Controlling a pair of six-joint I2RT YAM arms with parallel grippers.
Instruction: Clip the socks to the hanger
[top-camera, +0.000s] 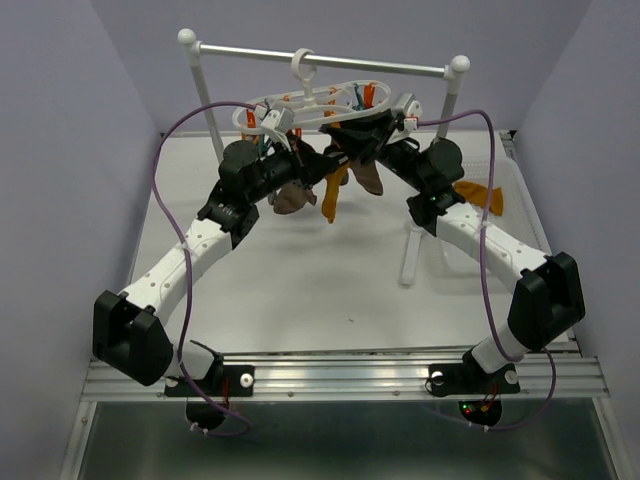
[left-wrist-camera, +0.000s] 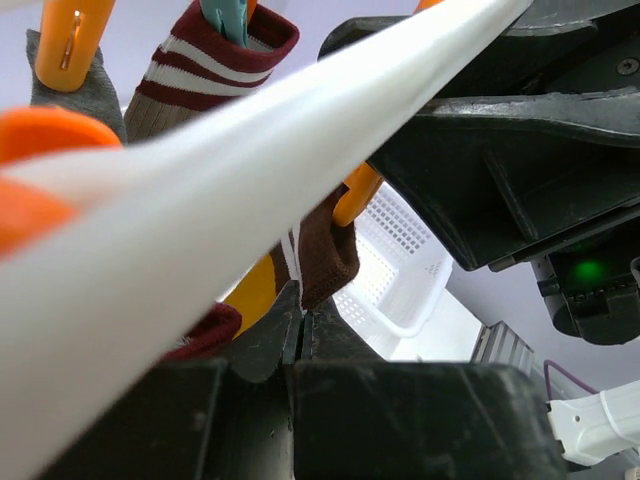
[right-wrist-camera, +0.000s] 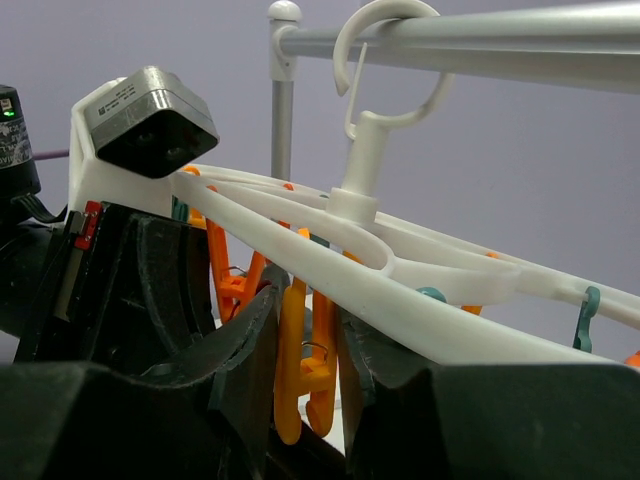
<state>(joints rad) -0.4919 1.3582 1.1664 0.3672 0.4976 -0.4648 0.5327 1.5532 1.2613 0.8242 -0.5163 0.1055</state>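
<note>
While the left gripper (left-wrist-camera: 301, 338) is clenched under the hanger (left-wrist-camera: 300, 130), the right gripper (right-wrist-camera: 308, 322) squeezes a clip (right-wrist-camera: 298, 390).

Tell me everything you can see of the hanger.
The hanger is a white, plastic-looking oval ring frame with a top hook looped over the rack's metal crossbar, so it hangs slightly tilted. Small orange and teal clips line its underside; several already hold socks, striped, grey, brown and mustard. The right claw is closed around one orange clip; the shut left claw sits just beneath the frame.
</note>
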